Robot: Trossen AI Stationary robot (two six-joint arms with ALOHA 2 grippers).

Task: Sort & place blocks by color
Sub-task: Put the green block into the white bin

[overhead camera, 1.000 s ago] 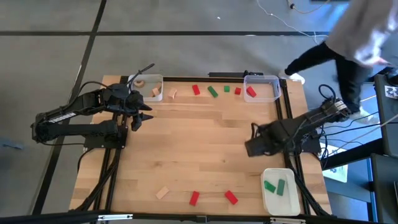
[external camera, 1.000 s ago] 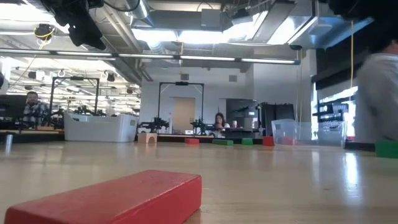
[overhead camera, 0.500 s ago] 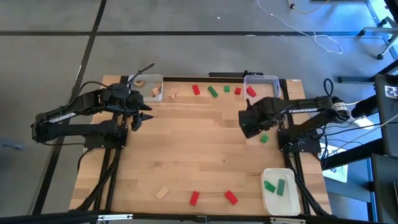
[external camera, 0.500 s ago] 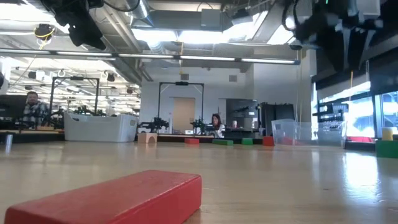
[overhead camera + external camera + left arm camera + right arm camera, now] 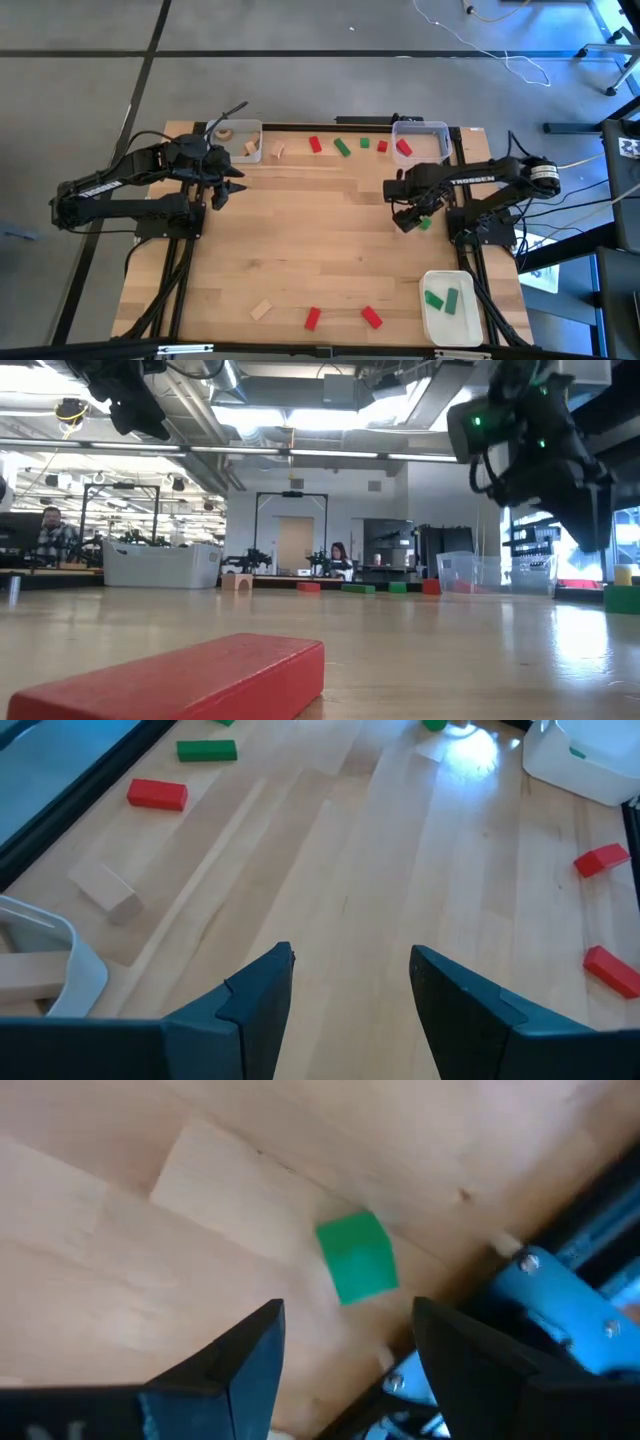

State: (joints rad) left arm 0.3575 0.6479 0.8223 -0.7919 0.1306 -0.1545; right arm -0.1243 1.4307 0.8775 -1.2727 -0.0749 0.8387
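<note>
A small green block (image 5: pixel 355 1258) lies flat on the table near the right edge, also seen in the high view (image 5: pixel 425 222). My right gripper (image 5: pixel 345 1352) hangs open just above it, pointing steeply down, one finger on each side of the block's line and clear of it (image 5: pixel 409 220). My left gripper (image 5: pixel 350 990) waits open in the air at the far left (image 5: pixel 226 186). Red and green blocks (image 5: pixel 342 148) lie in a row along the far edge. A tan block (image 5: pixel 261 310) and two red ones (image 5: pixel 371 317) lie near the front edge.
A clear bin (image 5: pixel 240 140) with tan pieces stands at the far left. Another clear bin (image 5: pixel 424 128) at the far right holds a red block (image 5: pixel 403 148). The white tray (image 5: pixel 436 334) at the near right holds two green blocks. One red block (image 5: pixel 190 680) lies close before the low camera.
My right gripper has swung over the table beside the right edge, rolled its wrist and come down toward the green block, its fingers staying open. A person who stood beyond the far right corner has gone from view.
</note>
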